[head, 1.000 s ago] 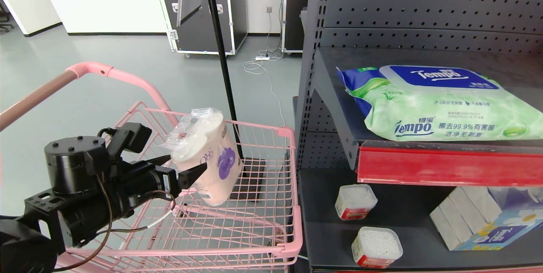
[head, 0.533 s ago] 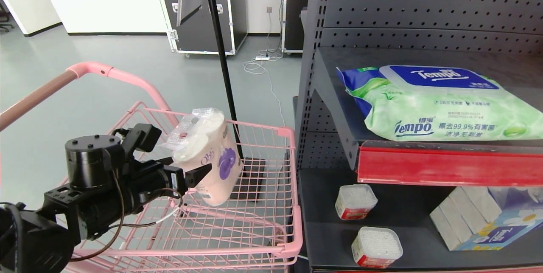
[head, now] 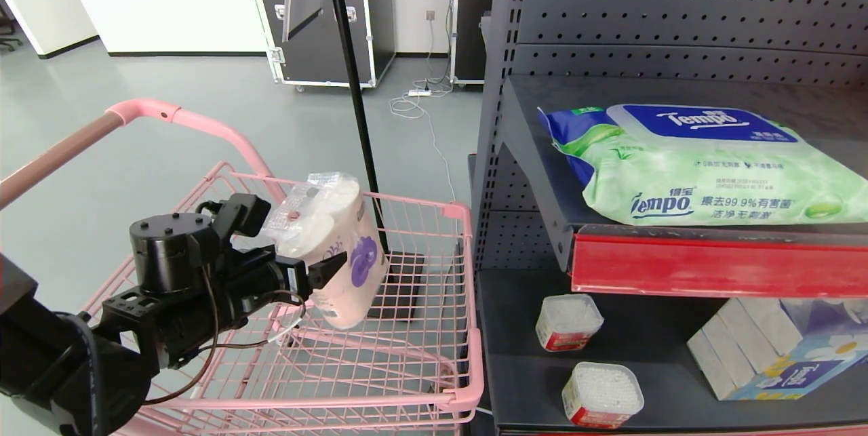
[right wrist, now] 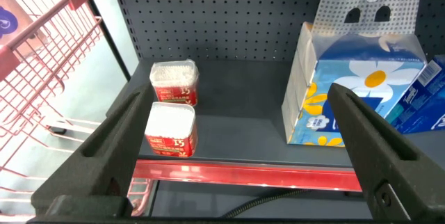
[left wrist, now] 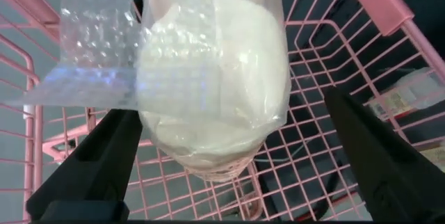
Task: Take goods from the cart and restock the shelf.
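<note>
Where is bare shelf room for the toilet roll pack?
The lower shelf has a bare patch between the cotton swab boxes and the tissue pack. The upper shelf is crowded by the wet wipes pack; only a strip behind it is bare.

My hand (left wrist: 233,106) is matt black; the roll pack (head: 352,232) wears crinkly glossy film; cart (head: 469,273) pink-coated wire, shelf (head: 678,43) matt perforated metal.

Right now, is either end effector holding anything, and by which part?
Nothing is held. The left end effector is open astride the toilet paper pack, not closed on it; the right end effector is open and empty.
</note>
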You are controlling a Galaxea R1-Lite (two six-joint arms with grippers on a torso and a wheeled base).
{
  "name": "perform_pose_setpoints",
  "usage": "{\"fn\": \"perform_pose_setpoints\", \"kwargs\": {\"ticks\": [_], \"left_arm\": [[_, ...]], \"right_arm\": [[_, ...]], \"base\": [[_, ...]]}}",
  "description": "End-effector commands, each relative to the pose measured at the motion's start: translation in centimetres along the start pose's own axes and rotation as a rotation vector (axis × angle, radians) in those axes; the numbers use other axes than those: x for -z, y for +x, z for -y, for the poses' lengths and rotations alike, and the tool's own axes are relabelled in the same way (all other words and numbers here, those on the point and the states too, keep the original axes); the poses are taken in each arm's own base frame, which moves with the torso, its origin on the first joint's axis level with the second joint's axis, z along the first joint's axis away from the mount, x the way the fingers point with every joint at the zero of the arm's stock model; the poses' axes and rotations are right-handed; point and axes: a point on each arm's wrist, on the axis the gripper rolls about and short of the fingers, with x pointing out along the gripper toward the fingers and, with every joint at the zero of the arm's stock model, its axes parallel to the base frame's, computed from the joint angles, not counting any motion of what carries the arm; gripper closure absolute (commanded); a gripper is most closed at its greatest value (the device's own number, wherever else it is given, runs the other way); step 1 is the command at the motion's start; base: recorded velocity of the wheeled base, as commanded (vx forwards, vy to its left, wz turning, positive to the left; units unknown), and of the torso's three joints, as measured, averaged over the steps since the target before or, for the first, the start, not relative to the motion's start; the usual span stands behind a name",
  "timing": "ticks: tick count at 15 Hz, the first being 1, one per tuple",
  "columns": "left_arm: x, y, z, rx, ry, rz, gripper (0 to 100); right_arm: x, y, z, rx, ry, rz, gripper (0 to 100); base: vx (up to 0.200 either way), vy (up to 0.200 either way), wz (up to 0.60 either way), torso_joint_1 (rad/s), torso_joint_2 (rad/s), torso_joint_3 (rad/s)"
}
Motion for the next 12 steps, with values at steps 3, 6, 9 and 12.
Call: {"fn": "perform_pose_setpoints", "kwargs": {"ticks": [3, 6, 9, 12], "left_arm": [[0.9, 0.9, -0.2, -0.005, -0.007, -0.038, 0], [1.0, 1.3, -0.3, -0.005, -0.007, -0.038, 0], [0.9, 1.7, -0.3, -0.003, -0.007, -0.034, 0], [0.8, 1.9, 0.0, 0.006, -0.004, -0.031, 0]], "right_arm": [[0.0, 0.0, 0.0, -0.001, -0.001, 0.000, 0], [0.0, 0.0, 0.0, -0.003, -0.001, 0.000, 0], [0.0, 0.0, 0.0, -0.001, -0.001, 0.000, 0], [0.0, 0.0, 0.0, -0.003, -0.001, 0.000, 0]], "base": [[0.000, 0.000, 0.00, 0.000, 0.00, 0.000], [0.000, 0.000, 0.00, 0.000, 0.00, 0.000], [0.000, 0.000, 0.00, 0.000, 0.00, 0.000], [0.000, 0.000, 0.00, 0.000, 0.00, 0.000]]}}
